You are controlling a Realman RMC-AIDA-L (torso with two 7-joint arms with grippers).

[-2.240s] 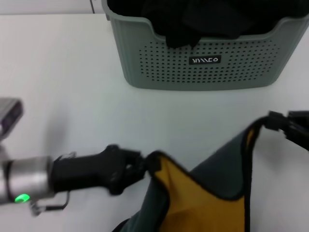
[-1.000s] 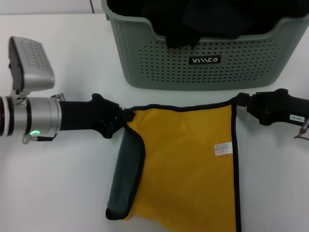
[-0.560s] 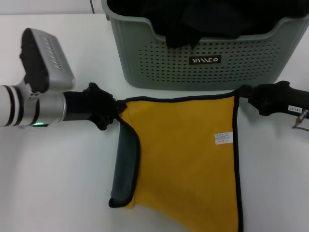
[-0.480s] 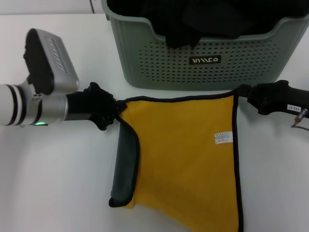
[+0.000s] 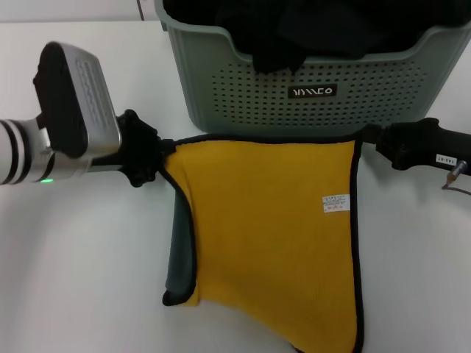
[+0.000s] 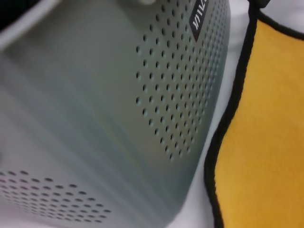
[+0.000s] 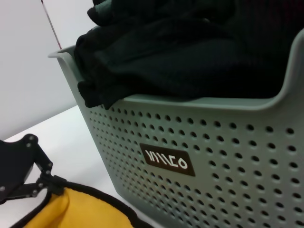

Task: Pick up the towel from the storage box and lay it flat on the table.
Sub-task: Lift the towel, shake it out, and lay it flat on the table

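Since 0.5 s ago, we see in the head view that the left gripper (image 5: pixel 156 151) has drawn its corner of the square mustard-yellow towel with black edge trim (image 5: pixel 272 235) further to the robot's left, so the far edge now runs straight along the foot of the large sage-green perforated plastic storage box (image 5: pixel 309 95). Its fingers are clamped on that far-left corner. The right gripper (image 5: pixel 372 138) has its fingers clamped on the far-right corner. The towel lies yellow side up on the plain white tabletop (image 5: pixel 88 250), its small white label (image 5: pixel 335 204) near the right edge, and 1 strip along the left edge is folded over, grey-teal side showing. Black cloths (image 5: pixel 294 26) fill the box.

Our left wrist view shows the box's dotted wall (image 6: pixel 118 118) close up, with the towel's black-trimmed edge (image 6: pixel 266 142) just beside its base.

From the right wrist view we see the black cloths (image 7: pixel 161 52) heaped over the box rim (image 7: pixel 199 142), and farther off the left gripper (image 7: pixel 35 183) pinching the yellow corner (image 7: pixel 71 211).
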